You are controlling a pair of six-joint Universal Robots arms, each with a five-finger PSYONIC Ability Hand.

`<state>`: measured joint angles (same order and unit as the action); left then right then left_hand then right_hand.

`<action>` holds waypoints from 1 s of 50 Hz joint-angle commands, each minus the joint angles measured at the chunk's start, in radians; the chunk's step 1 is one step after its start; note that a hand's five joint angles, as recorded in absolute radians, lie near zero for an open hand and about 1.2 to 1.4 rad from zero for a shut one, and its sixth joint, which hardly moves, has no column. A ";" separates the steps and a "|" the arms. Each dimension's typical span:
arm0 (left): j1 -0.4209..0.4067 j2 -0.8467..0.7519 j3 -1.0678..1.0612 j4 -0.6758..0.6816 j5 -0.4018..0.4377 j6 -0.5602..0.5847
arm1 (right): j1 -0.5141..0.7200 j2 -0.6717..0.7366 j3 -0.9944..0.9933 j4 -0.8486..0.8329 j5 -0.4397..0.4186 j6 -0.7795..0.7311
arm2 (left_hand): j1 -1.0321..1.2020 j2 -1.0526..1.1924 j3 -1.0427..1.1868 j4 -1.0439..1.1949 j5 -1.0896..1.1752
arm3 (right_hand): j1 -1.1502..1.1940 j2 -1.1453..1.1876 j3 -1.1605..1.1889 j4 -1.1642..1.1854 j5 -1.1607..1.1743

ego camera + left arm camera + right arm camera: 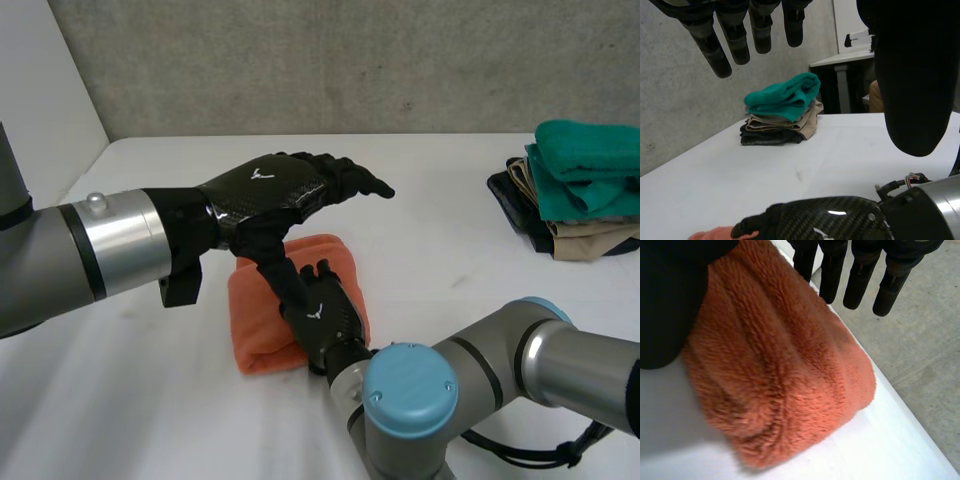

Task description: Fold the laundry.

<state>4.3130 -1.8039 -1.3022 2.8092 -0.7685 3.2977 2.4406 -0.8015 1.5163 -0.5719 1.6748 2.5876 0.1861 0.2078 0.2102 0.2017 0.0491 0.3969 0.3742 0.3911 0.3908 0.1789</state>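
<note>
One fluffy orange towel [258,325] lies folded into a thick bundle.

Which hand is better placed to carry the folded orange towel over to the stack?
Probably right. The right hand lies on the orange towel, and the stack sits on its side; the left hand hovers open above.

Your white worktop [440,190] carries two things. Toward its middle, on the near side, lies a fluffy orange cloth [258,325], folded into a thick, soft bundle that rests flat on the surface. Well apart from it, at the far right, you have a stack of folded laundry [575,195]. A dark piece at the bottom touches the worktop, beige pieces lie above it, and a teal piece sits on top.
</note>
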 commanded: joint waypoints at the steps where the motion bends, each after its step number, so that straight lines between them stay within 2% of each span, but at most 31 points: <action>1: 0.004 -0.014 0.000 0.027 -0.014 -0.006 | -0.018 0.036 -0.050 -0.022 0.002 -0.007 | -0.012 -0.033 -0.036 -0.027 -0.049 | 0.100 0.123 0.106 0.107 0.144; 15: 0.022 -0.014 0.000 0.075 -0.020 -0.070 | -0.028 0.077 -0.142 -0.019 -0.006 -0.007 | -0.012 -0.033 -0.036 -0.027 -0.049 | 0.147 0.170 0.153 0.154 0.191; 19: 0.027 -0.014 0.003 0.088 -0.020 -0.089 | -0.029 0.096 -0.168 -0.017 -0.013 -0.012 | -0.012 -0.033 -0.036 -0.027 -0.049 | 0.247 0.270 0.253 0.253 0.291; 23: 0.030 -0.011 0.004 0.098 -0.020 -0.096 | -0.034 0.107 -0.194 -0.020 -0.023 -0.029 | -0.012 -0.033 -0.036 -0.027 -0.049 | 0.578 0.601 0.584 0.584 0.621; 24: 0.030 -0.009 0.003 0.101 -0.020 -0.098 | -0.037 0.105 -0.205 -0.022 -0.026 -0.032 | -0.012 -0.033 -0.036 -0.027 -0.049 | 0.858 0.881 0.864 0.864 0.902; 25: 0.031 -0.009 0.004 0.102 -0.020 -0.099 | -0.040 0.105 -0.211 -0.023 -0.027 -0.030 | -0.012 -0.033 -0.036 -0.027 -0.049 | 0.998 1.021 1.004 1.004 1.041; 35: 0.057 0.014 0.035 0.119 -0.021 -0.127 | -0.097 0.091 -0.341 -0.040 -0.035 -0.027 | -0.012 -0.033 -0.036 -0.027 -0.049 | 0.999 1.022 1.005 1.005 1.043; 43: 0.074 0.054 0.093 0.157 -0.051 -0.185 | -0.192 -0.010 -0.468 -0.051 -0.032 -0.011 | -0.012 -0.033 -0.036 -0.027 -0.049 | 0.999 1.022 1.005 1.005 1.043; 50: 0.071 0.083 0.109 0.228 -0.094 -0.269 | -0.353 -0.119 -0.518 -0.106 -0.009 0.025 | -0.012 -0.033 -0.036 -0.027 -0.049 | 0.999 1.022 1.005 1.005 1.043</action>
<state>4.3880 -1.7432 -1.2038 2.9807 -0.8315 3.0944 2.2019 -0.8460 1.0257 -0.6374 1.6509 2.5835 0.1862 0.2078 0.2102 0.2017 0.0491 0.9740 1.1349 1.1611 1.1931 0.9068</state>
